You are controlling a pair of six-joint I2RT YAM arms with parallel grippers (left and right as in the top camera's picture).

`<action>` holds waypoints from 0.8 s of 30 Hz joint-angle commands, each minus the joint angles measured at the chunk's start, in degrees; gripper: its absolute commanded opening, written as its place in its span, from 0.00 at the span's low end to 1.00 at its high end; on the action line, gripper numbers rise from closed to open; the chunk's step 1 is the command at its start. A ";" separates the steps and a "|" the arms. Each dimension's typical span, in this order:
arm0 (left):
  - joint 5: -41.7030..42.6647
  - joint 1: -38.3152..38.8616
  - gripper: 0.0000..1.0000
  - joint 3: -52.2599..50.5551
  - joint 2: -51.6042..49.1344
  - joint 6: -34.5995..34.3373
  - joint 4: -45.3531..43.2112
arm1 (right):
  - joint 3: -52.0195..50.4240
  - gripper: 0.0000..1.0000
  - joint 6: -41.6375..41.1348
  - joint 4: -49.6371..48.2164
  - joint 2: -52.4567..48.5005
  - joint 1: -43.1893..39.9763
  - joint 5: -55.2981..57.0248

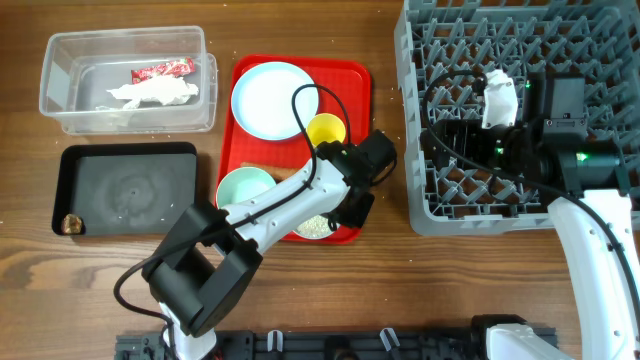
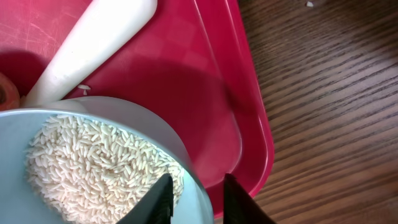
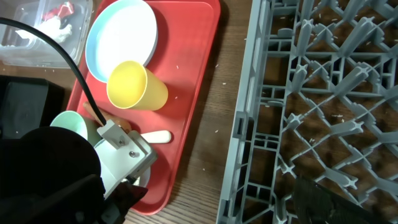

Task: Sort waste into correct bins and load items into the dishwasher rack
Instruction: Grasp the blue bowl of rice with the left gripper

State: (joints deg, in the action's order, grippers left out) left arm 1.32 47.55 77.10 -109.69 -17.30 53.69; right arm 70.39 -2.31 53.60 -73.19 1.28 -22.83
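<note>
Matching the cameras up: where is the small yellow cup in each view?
Overhead: small yellow cup on the flat red tray, just lower right of the round pale blue plate.
Left wrist: not in it.
Right wrist: cup upper left, on the tray below the plate.
Shared landmark: the red tray, in all three views.

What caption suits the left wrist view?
Left pincer straddling the rim of a blue bowl of rice on the red tray.
</note>
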 commanded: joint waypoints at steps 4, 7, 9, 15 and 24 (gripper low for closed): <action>-0.98 0.24 0.20 -1.14 -0.81 -1.40 -2.14 | -0.02 1.00 0.61 -0.04 -0.55 -0.24 0.81; -1.03 0.24 0.17 -3.76 -0.81 -2.71 -4.52 | -0.02 1.00 0.61 0.00 -0.55 -0.24 0.81; -1.03 0.24 0.10 -4.13 -0.83 -2.71 -4.66 | -0.02 1.00 0.61 -0.02 -0.55 -0.24 0.81; -0.96 0.24 0.04 -4.00 -0.26 -2.73 -4.09 | -0.02 1.00 0.61 -0.02 -0.55 -0.24 0.83; -0.52 -0.13 0.04 8.39 6.01 -4.20 8.41 | -0.02 1.00 0.66 -0.22 -0.55 -0.24 0.83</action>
State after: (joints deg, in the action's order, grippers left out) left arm 0.30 47.68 80.42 -108.29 -20.51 59.92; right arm 70.39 -2.31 53.56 -73.19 1.28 -22.83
